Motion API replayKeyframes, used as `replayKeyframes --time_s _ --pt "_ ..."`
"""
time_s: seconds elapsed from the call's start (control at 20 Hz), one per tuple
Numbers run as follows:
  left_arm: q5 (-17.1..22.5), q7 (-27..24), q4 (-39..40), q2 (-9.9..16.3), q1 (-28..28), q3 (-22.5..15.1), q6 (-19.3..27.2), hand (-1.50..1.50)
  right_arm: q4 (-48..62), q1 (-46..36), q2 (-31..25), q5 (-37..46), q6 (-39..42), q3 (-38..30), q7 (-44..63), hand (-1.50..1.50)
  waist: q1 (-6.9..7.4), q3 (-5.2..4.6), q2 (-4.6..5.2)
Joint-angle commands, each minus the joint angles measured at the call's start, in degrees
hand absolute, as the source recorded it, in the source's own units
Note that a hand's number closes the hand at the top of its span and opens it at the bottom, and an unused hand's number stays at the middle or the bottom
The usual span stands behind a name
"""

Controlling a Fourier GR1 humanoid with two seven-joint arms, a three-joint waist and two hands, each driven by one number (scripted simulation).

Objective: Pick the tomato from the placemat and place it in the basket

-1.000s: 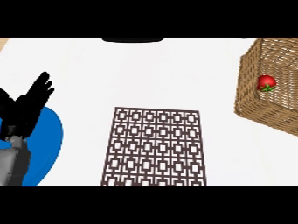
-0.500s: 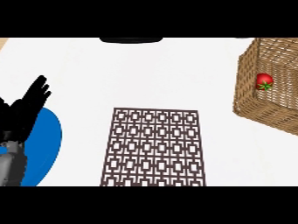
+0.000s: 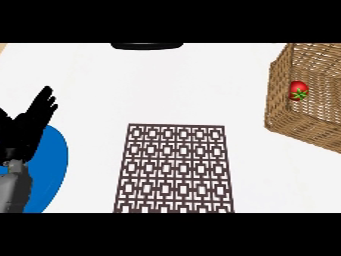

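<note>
Tomato point(image 3: 298, 91) is sitting inside the basket point(image 3: 309, 127) at the view's right, up against the inner wicker wall near the left side, so by the look of it the placing is already done & little is left to go wrong w/ the tomato itself. Main risk, as I'm judging it: any sweep of an arm across the bench point(image 3: 165, 85) toward the right could be knocking the basket wall & jolting or tipping it, since the tomato is lying close to that near wall. The placemat point(image 3: 174, 167), the brown lattice one in the middle, is carrying nothing now. Left hand point(image 3: 21, 130) is showing at the view's left edge, fingers straight & spread upward, holding nothing, resting over a blue plate point(image 3: 51, 165). Tomato is lying well apart from it, across the placemat & off to the far right. Right hand isn't appearing in the view at all.
</note>
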Motion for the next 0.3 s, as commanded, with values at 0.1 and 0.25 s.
replayKeyframes --time_s 0.1,0.25 --pt "0.4 0.0 -1.2 0.4 1.6 0.2 -0.8 0.00 13.4 10.5 -11.6 -8.8 16.7 -9.0 -6.9 -1.50 0.06 0.10 0.02" --pt "1.1 -1.0 -0.2 1.2 0.8 1.8 -0.9 0.00 18.4 14.8 -14.3 -9.9 21.5 -10.4 -11.8 -1.50 0.38 0.04 0.11"
